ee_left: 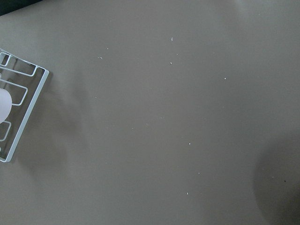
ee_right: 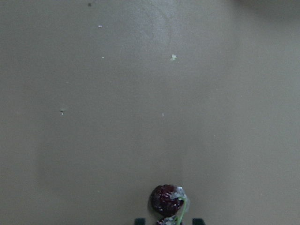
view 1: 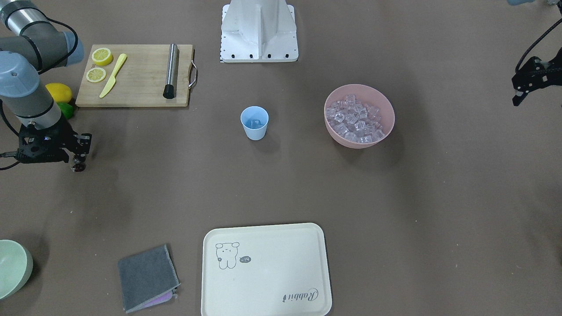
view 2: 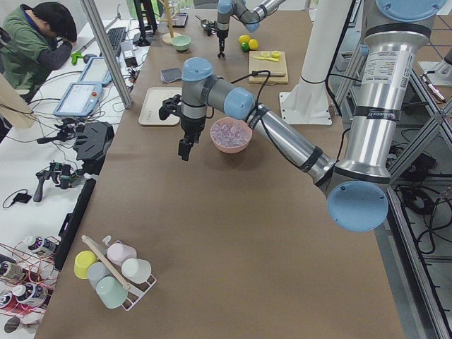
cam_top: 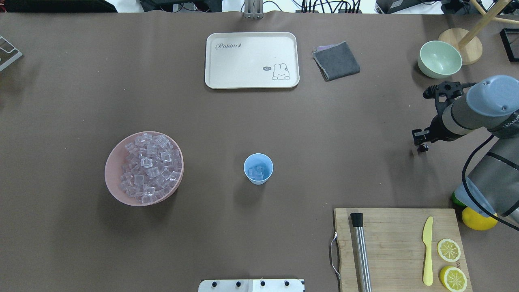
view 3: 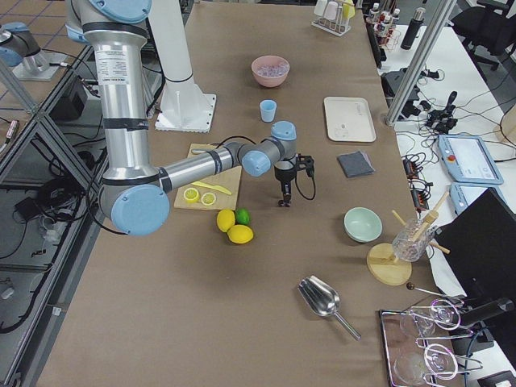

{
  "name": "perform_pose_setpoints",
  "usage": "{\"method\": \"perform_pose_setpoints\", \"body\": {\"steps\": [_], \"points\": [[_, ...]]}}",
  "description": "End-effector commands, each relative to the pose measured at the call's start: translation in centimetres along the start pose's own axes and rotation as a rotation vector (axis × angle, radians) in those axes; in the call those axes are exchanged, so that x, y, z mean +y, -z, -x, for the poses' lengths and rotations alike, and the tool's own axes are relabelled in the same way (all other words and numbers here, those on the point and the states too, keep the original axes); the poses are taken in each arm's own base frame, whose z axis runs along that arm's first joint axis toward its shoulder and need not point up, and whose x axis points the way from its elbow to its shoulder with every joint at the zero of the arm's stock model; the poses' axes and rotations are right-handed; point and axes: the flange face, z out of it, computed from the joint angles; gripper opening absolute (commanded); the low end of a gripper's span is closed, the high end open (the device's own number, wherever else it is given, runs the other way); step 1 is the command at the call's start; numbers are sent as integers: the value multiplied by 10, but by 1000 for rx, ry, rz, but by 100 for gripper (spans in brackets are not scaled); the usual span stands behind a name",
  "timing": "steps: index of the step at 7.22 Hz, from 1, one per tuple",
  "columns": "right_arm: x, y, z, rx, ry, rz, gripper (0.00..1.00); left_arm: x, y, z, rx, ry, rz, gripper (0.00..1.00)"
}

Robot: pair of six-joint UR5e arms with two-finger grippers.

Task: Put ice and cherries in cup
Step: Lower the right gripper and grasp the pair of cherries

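Observation:
The light blue cup [cam_top: 258,168] stands mid-table with a few ice cubes in it; it also shows in the front view [view 1: 254,123]. More ice [cam_top: 148,168] fills the pink bowl [cam_top: 111,178] to its left. My right gripper [cam_top: 421,147] hangs just above the table at the right. It is closing on the dark red cherries [ee_right: 166,199], which also show in the front view [view 1: 79,167]. My left gripper [view 1: 518,100] hovers far off to the left beyond the bowl. I cannot tell how its jaws stand.
A cutting board [cam_top: 397,243] holds a steel cylinder, a yellow knife and lemon halves. A whole lemon [cam_top: 478,219] and a lime lie beside it. A cream tray [cam_top: 251,61], a grey cloth [cam_top: 336,61] and a green bowl [cam_top: 440,59] sit at the far side.

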Motion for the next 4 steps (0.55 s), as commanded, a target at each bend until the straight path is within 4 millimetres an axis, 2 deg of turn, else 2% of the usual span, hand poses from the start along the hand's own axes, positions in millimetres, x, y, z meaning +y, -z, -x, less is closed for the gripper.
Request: {"method": "perform_pose_setpoints", "body": {"steps": [1,2,3,4], "points": [[3,-2,-1,9,10,-1,25,0,0,0,0,2,-1,98],[3,-1,-1,7,16,-3,6,0,0,0,0,4,-1,98],[2,2,2,1,20,-7,0,0,0,0,0,4,-1,98],[-2,7,10,-14,27,-14,0,0,-1,-1,1,3,0,98]]}}
